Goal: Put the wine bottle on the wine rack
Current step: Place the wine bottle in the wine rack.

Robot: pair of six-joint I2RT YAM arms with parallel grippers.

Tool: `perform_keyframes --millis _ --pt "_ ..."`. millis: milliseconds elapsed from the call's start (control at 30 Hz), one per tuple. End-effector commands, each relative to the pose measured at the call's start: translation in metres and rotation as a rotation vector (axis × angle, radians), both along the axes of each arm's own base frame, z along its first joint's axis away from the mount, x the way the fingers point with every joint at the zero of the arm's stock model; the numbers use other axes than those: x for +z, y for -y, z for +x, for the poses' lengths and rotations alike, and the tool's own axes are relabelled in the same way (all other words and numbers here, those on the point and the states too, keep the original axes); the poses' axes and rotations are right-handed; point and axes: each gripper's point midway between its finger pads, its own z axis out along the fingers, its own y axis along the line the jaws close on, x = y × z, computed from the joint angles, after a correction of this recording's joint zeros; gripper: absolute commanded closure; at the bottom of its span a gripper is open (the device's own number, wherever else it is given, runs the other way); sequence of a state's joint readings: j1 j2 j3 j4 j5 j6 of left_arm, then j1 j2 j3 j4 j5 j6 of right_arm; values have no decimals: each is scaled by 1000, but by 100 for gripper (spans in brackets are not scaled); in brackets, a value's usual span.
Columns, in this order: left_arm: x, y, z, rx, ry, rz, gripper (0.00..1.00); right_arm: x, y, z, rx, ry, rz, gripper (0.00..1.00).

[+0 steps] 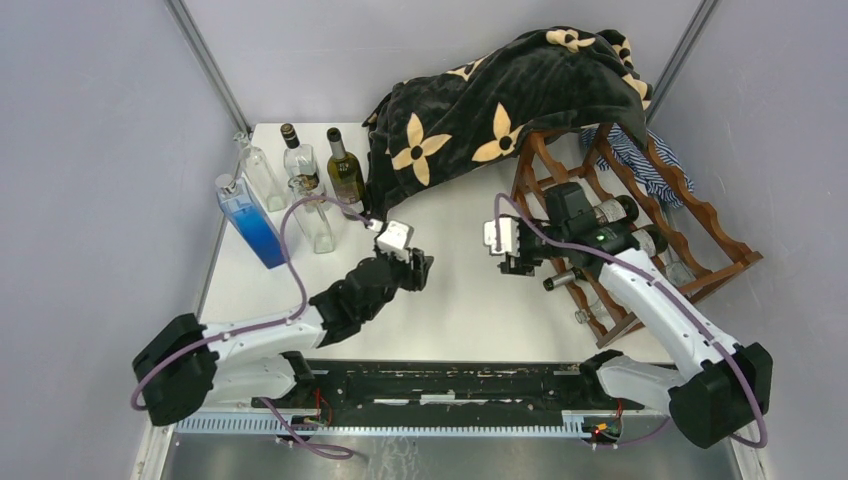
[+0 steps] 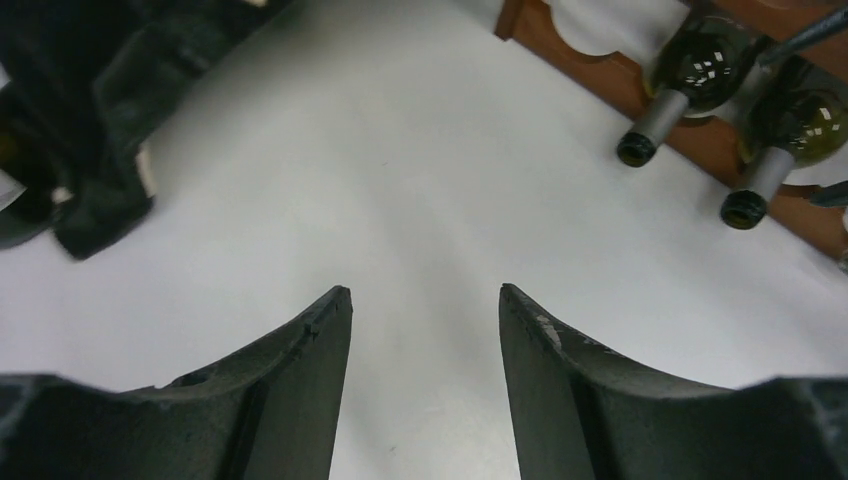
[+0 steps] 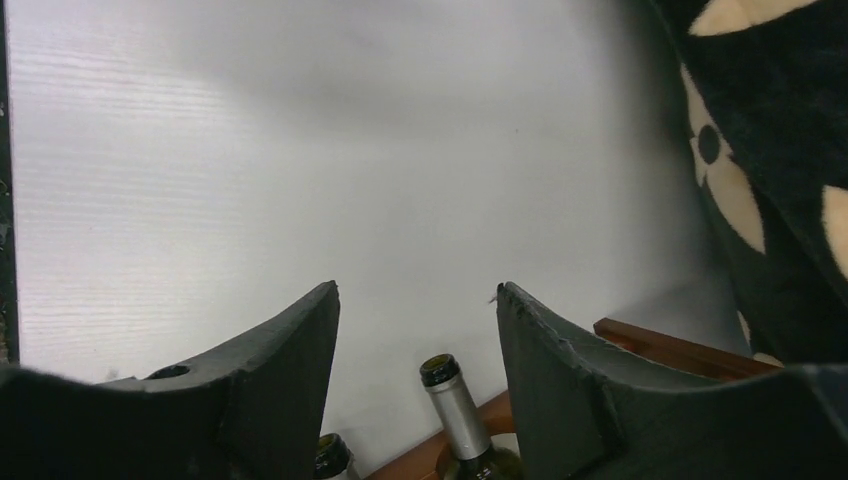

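Note:
The dark reddish-brown wine rack (image 1: 712,232) stands at the right of the table, half draped by a black flowered blanket (image 1: 480,105). Wine bottles lie on it with their necks toward the arms. In the right wrist view one silver-capped wine bottle (image 3: 458,405) rests on the rack rail (image 3: 655,346), below and between my fingers without touching either. My right gripper (image 3: 417,286) (image 1: 515,264) is open just left of the rack. My left gripper (image 2: 424,290) (image 1: 423,270) hovers open and empty over bare table at the centre. Two racked bottles (image 2: 690,85) show in its view.
Upright bottles stand at the back left: a green wine bottle (image 1: 345,166), clear glass ones (image 1: 262,176) and a blue one (image 1: 252,222). A striped cloth (image 1: 655,160) hangs behind the rack. Grey walls close in both sides.

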State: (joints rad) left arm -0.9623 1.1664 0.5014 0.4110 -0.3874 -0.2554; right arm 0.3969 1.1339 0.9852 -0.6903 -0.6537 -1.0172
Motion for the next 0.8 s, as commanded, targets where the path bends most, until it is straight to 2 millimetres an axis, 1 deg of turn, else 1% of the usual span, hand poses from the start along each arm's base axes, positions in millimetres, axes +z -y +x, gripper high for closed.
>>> perform_keyframes --millis 0,33,67,100,133,200,300,367,400,567,767 --pt "-5 -49 2 165 74 34 36 -25 4 27 -133 94 -143 42" --pt "-11 -56 -1 178 71 29 35 -31 4 28 -146 99 -165 52" --pt "-9 -59 -2 191 77 7 32 -39 6 32 -170 102 -195 63" --pt "-8 -63 -2 202 81 -2 29 -47 7 35 -191 101 -220 70" --pt "-7 -66 -2 218 84 -11 26 -54 11 38 -215 101 -250 76" --pt "-8 -75 -2 261 86 -28 17 -71 18 44 -261 93 -310 82" --pt "-8 -82 -3 289 89 -51 8 -96 28 50 -322 67 -372 85" --pt "-8 -86 -4 303 92 -65 2 -107 32 54 -356 64 -396 86" --pt "-8 -87 -4 308 93 -67 0 -111 35 57 -373 66 -406 86" --pt "-8 -88 -5 308 93 -73 0 -127 47 68 -450 77 -474 88" --pt "-9 -86 -4 303 91 -66 0 -135 61 74 -508 88 -543 89"
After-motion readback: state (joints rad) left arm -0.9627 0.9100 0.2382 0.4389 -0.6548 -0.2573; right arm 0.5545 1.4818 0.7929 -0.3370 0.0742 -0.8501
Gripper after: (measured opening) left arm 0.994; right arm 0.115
